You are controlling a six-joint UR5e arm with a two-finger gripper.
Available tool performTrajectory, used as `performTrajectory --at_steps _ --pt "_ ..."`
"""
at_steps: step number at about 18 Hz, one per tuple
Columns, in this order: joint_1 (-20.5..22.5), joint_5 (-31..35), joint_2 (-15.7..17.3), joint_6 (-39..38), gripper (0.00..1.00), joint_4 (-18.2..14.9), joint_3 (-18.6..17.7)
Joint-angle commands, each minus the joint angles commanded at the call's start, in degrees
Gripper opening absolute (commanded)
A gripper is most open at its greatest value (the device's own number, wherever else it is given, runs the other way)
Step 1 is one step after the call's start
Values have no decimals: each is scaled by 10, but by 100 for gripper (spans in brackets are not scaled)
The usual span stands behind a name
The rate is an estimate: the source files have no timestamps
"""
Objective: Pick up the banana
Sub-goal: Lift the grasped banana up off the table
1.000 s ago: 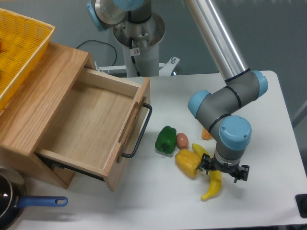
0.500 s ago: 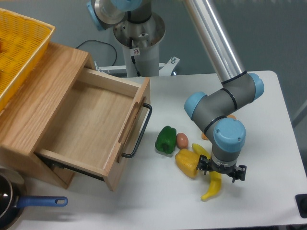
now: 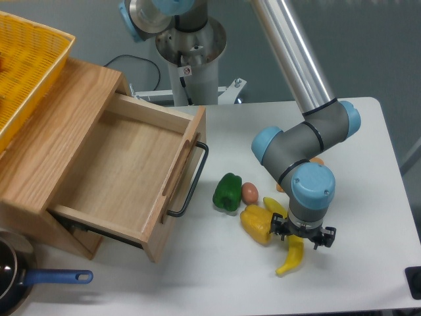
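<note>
1. Banana [image 3: 291, 255] lying on the white desk [image 3: 368, 197], toward the front edge and right of the middle; lower tip pointing at the front edge, upper end curving up beside the yellow pepper [image 3: 257, 223].
2. Gripper [image 3: 301, 236] directly over the banana's middle, pointing straight down, black fingers [image 3: 281, 228] spread to either side of the fruit.
3. Cannot tell whether the finger pads touch the peel; wrist covering that spot.
4. Yellow pepper touching or just beside the banana's upper half, on its left.
5. Green pepper [image 3: 227, 192] further left, with an egg [image 3: 250, 192] just beside it on the right.
6. Orange piece [image 3: 316, 160] barely showing behind the arm's elbow, toward the desk's rear right.
7. Wooden drawer [image 3: 125, 171] pulled open at the desk's left edge, black handle [image 3: 191, 184] facing the peppers.
8. Yellow basket [image 3: 26, 72] on top of the wooden cabinet, at the rear left corner.
9. Pan with a blue handle [image 3: 56, 277] at the front left corner, only partly in view.
</note>
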Motion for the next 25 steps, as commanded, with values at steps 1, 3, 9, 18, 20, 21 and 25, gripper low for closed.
performTrajectory --at_steps 1,3,9,18,20,21,25 --pt "0 0 0 0 57 0 0" --pt "0 0 1 1 49 -1 -1" --pt "0 0 3 1 39 -1 -3" --pt "0 2 11 1 31 -5 15" --pt "-4 2 22 8 31 -17 18" --pt "-7 2 30 21 31 -26 18" --pt "-12 1 50 77 31 -40 11"
